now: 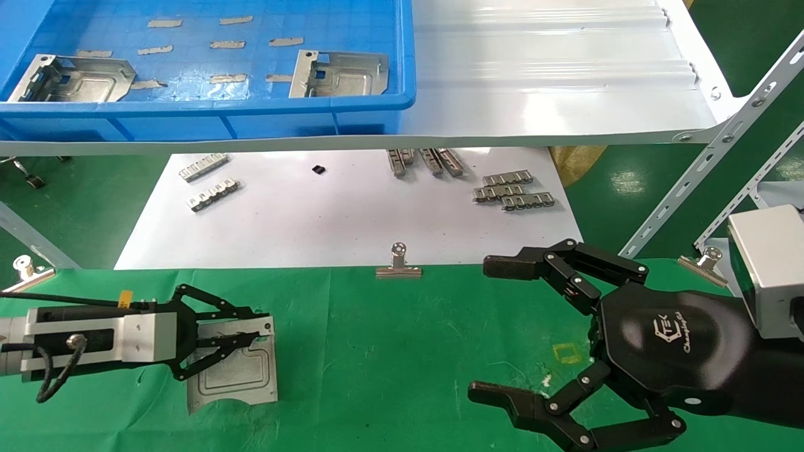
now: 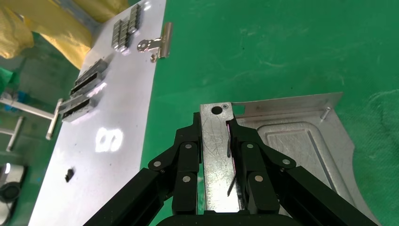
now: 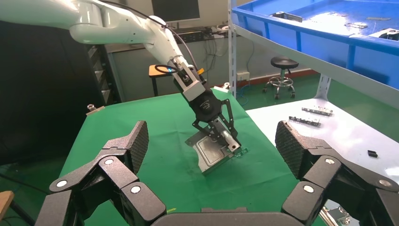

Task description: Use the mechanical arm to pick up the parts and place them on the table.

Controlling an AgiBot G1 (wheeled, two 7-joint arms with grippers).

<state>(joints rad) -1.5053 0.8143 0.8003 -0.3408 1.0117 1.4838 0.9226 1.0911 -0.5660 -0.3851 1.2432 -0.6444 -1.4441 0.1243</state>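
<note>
Blue bin (image 1: 207, 119) behind the worktop (image 1: 389, 351) holds two metal plates (image 1: 78, 78) (image 1: 339, 74) and small strips. Nearer, the left gripper (image 1: 254, 336) is clamped on a third plate (image 1: 235, 373) held just above the green cloth. The right gripper (image 1: 502, 333) hovers beside it, fingers spread.

Black end effector (image 1: 496, 333) (white logo), silver wrist.

Bright even light, overhead perhaps; glare on the white sheet (image 1: 553, 94).
</note>
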